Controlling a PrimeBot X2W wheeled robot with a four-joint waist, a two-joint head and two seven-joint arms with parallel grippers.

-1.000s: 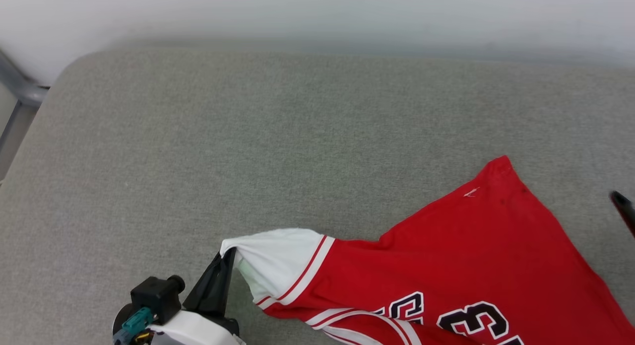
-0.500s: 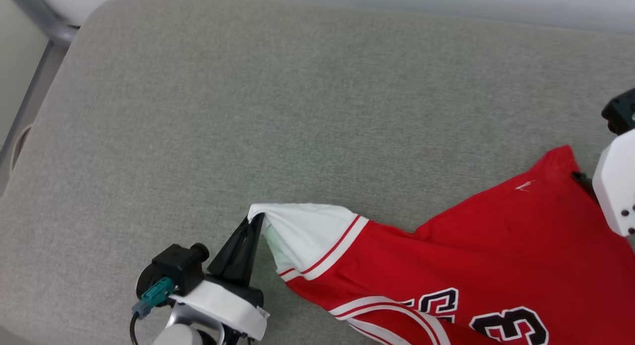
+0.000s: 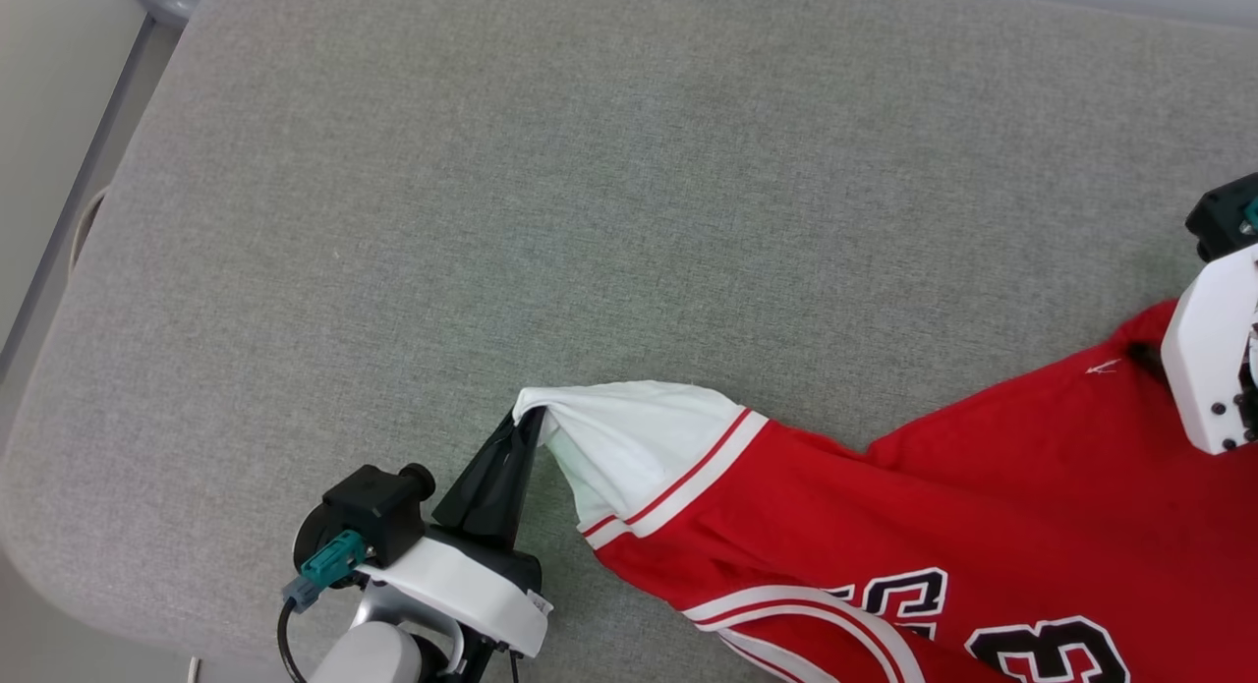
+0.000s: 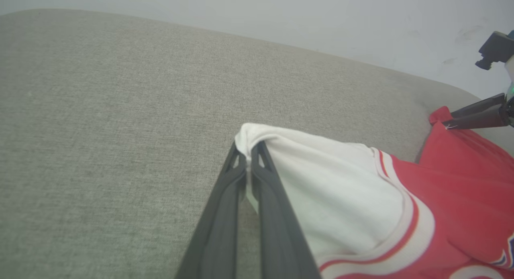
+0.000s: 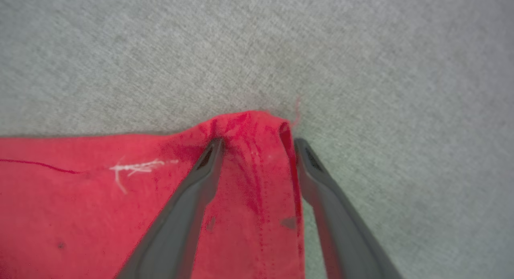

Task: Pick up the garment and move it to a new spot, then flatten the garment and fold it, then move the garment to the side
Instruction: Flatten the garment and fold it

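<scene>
Red garment (image 5: 80, 210) corner between right gripper's (image 5: 258, 143) spread fingers (image 5: 180, 214) in wrist view

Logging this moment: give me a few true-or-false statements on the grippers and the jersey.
1. The left gripper is shut on the white sleeve of the jersey. True.
2. The right gripper is clamped shut on the red corner. False: its fingers stand open, straddling that corner.
3. The jersey sits folded in a neat stack. False: it lies unfolded across the grey cushion.
4. The jersey's black, white-outlined print faces up. True.
</scene>
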